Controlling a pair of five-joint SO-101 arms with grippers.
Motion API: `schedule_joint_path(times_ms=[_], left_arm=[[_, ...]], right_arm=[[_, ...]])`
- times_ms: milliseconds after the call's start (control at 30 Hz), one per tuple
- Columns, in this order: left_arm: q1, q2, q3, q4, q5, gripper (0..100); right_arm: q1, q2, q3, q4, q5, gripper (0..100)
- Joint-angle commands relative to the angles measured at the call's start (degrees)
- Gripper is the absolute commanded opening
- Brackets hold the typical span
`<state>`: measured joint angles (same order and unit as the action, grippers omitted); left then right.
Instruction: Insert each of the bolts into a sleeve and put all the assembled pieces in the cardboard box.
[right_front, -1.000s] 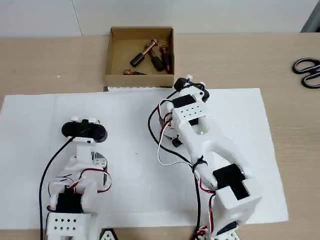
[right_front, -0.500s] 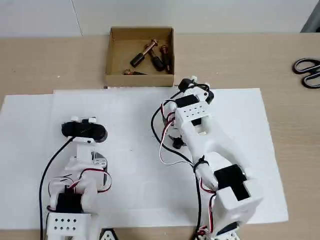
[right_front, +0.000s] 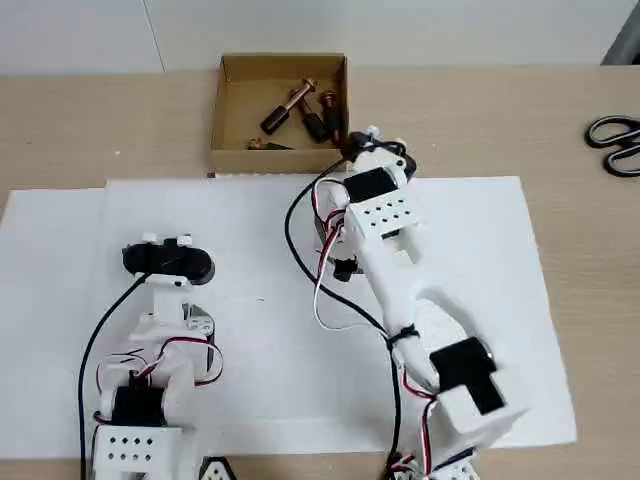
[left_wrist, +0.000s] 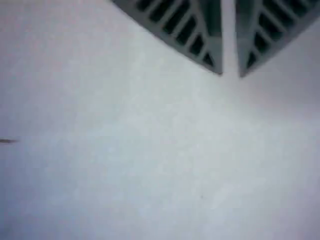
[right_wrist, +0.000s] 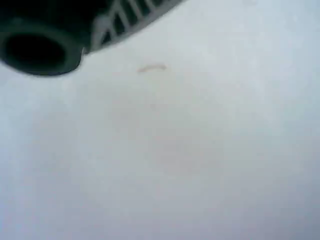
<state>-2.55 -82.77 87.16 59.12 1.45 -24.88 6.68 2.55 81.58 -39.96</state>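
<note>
The left end effector (left_wrist: 230, 69) is seen pointed down close over the white sheet (right_front: 260, 230). Its two ribbed jaws are drawn together with only a thin slit between them, and nothing is gripped. The cardboard box (right_front: 275, 160) lies well ahead of it and off to its right. Inside that box several assembled pieces (right_front: 282, 113) are seen: copper-coloured bolts seated in black sleeves, three of them grouped toward the box's right side. A further piece (right_front: 262, 145), partly hidden, lies against the near wall. The greater part of the task is therefore judged to be done. The right end effector (right_front: 371, 151) is held just beside the near right corner of the box, outside its wall and not over the opening. Whether it is apart or together cannot be told. In the right wrist view a dark hollow cylinder (right_wrist: 37, 50) is seen close beside the ribbed part of that end effector, above the sheet. It may be a sleeve being carried, though that cannot be confirmed. If so, the remaining work is judged to be the delivery of this last piece over the wall and into the box. A pair of scissors (right_front: 613, 143) lies on the bare wooden surface (right_front: 480, 120), far to the right of the right end effector, and is given no part in the task.
</note>
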Motion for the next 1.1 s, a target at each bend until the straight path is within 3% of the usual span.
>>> schedule_joint_path(times_ms=[0, 300, 567, 833, 1067], left_arm=[[0.1, -0.4, -0.3, -1.1, -0.3, 1], [-0.2, -0.1, -2.4, -0.7, -0.3, 1], [-0.1, 1.4, -23.3, 9.6, 0.2, 1], [-0.3, 26.1, -47.0, 17.8, 0.2, 1], [-0.4, 44.7, -66.0, 17.9, 0.0, 1]], right_arm=[[0.0, -5.8, -2.8, 2.9, 1.1, 0.2], [0.1, -12.9, -2.6, 13.3, 1.1, 0.2], [8.0, -17.1, -2.5, 16.5, 1.1, 0.2], [10.4, -21.2, 4.2, 16.4, 1.1, 0.2], [10.5, -28.4, 11.3, 15.9, 0.8, 0.2]])
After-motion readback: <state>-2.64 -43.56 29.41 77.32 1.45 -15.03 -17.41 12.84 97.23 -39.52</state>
